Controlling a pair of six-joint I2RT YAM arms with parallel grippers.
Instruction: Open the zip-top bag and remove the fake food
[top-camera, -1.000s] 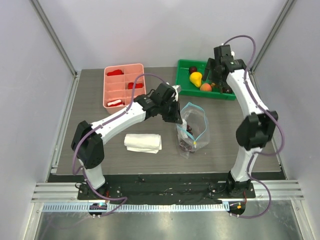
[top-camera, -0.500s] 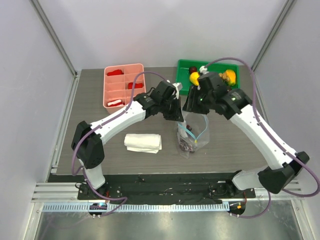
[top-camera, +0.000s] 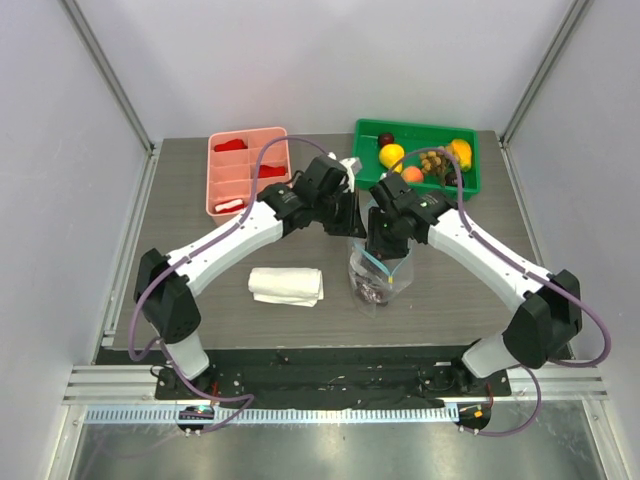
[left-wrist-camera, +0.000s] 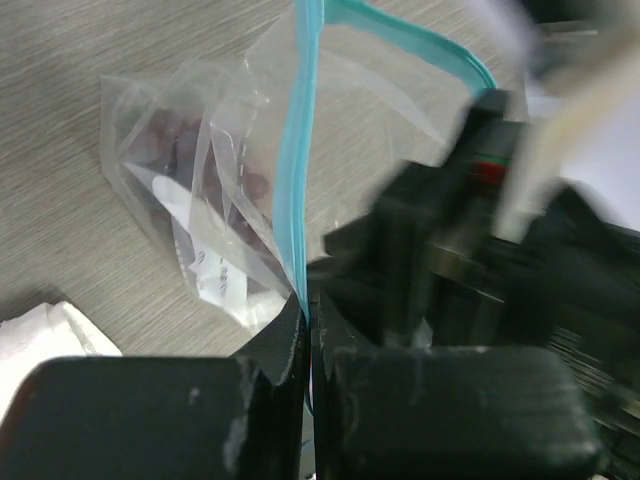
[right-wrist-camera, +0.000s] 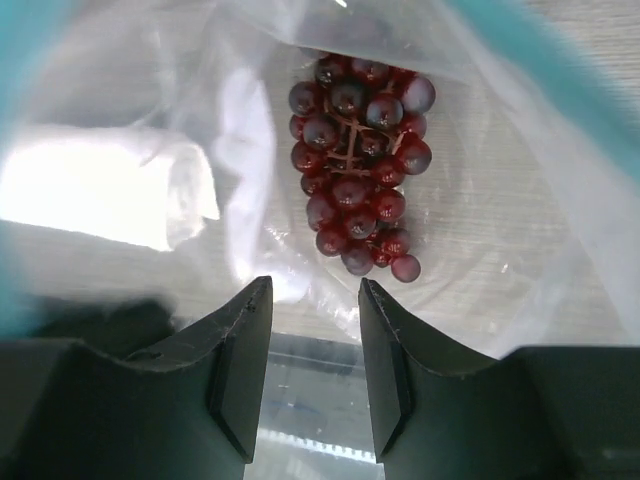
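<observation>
**Left gripper** (left-wrist-camera: 308, 330): my jaws are closed tight on the light-blue zip strip (left-wrist-camera: 298, 150) of the zip-top bag (left-wrist-camera: 205, 170), pinching that edge and holding it up.

**Right gripper** (right-wrist-camera: 312, 345): my jaws stand partly apart with nothing caught between them. They hang in the bag's open mouth, tips pointing down, with clear film on every side.

**Zip-top bag:** mid-table between my two wrists, mouth upward, bottom resting on the grey wood-grain table (top-camera: 180, 215).

**Fake food, in the bag:** one bunch of dark purple grapes (right-wrist-camera: 358, 160) lies at the bottom, just beyond my right fingertips and untouched.

**Fake food, out of the bag:** in the green tray (top-camera: 415, 125) at the far right:
- a yellow fruit (top-camera: 392, 154)
- an orange fruit (top-camera: 411, 174)
- a dark red fruit (top-camera: 386, 138)
- a brown grape cluster (top-camera: 432, 163)
- a yellow-orange piece (top-camera: 459, 152)

**Also present:**
- a pink divided tray (top-camera: 222, 180) at the far left
- a folded white cloth (top-camera: 287, 285) just left of the bag
</observation>
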